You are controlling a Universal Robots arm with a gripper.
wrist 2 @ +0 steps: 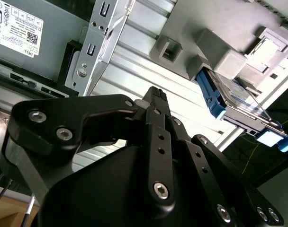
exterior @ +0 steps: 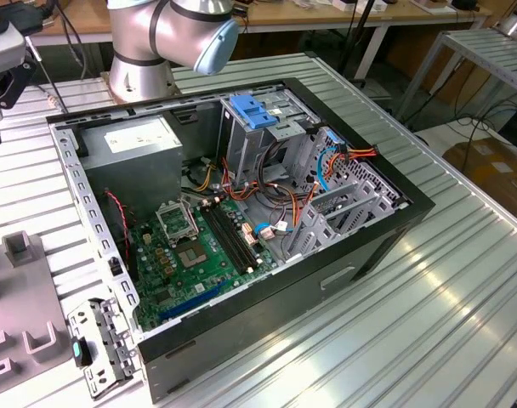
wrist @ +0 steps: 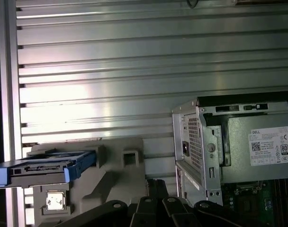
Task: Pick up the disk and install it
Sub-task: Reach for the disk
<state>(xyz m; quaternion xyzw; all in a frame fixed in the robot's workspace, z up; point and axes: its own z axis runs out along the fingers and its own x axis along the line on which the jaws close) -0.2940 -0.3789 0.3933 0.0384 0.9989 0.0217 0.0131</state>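
Observation:
The disk [wrist: 44, 166] is a grey drive with blue side rails, standing on edge in a slot of a grey fixture [wrist: 115, 163] on the ribbed table. It also appears in the second wrist view as the disk [wrist 2: 234, 99], its blue rail end facing me. My gripper [wrist: 156, 187] hovers above the table between that fixture and the corner of the open computer case [wrist: 201, 142], clear of the disk. Its black fingers [wrist 2: 156, 97] sit together with nothing between them.
In the exterior view the open computer case [exterior: 394, 212] lies on the aluminium table, with a grey power supply box [exterior: 131, 144], a motherboard [exterior: 190, 246], loose cables and a drive cage topped by a blue latch plate [exterior: 254, 110]. The arm's base [exterior: 148, 51] stands behind the case.

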